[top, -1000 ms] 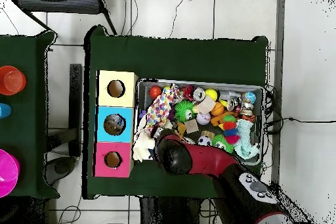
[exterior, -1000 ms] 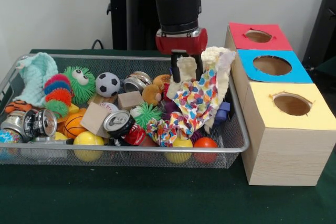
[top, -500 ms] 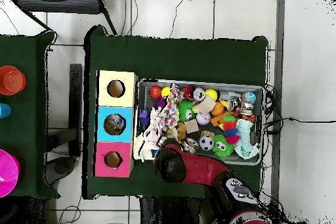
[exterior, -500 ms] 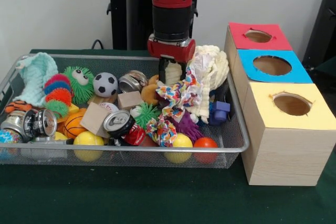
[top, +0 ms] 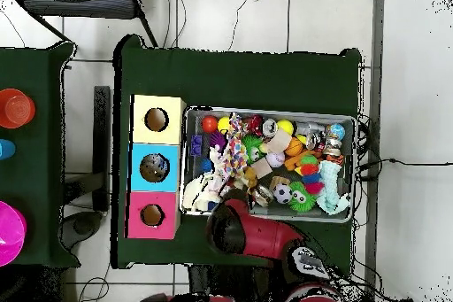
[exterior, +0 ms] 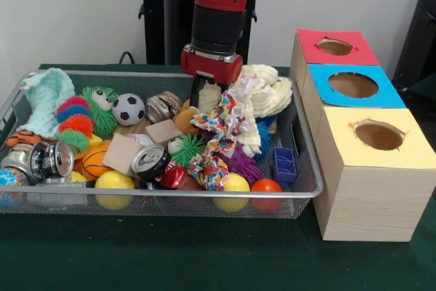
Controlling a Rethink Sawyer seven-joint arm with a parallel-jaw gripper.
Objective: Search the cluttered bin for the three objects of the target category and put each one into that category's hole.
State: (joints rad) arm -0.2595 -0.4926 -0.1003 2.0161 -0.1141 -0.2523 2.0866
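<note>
Gripper [exterior: 206, 93] in wire bin [exterior: 306, 189], jaws clamped on cream cloth [exterior: 262, 93]

Jaws: closed on a cream cloth at the bin's back; patterned multicolour cloth [exterior: 219, 124] drapes beside it, over a purple toy [exterior: 242, 161]. Around it: blue block [exterior: 283, 165], green spiky ball [exterior: 189, 146], drink can [exterior: 151, 160], soccer ball [exterior: 128, 109], googly-eyed green ball [exterior: 101, 108], mint cloth [exterior: 48, 100], yellow ball [exterior: 114, 183], orange-red ball [exterior: 267, 187]. Beside bin on green counter [exterior: 204, 257]: wooden box with red [exterior: 335, 47], blue [exterior: 353, 85] and yellow [exterior: 378, 134] holed tops
</note>
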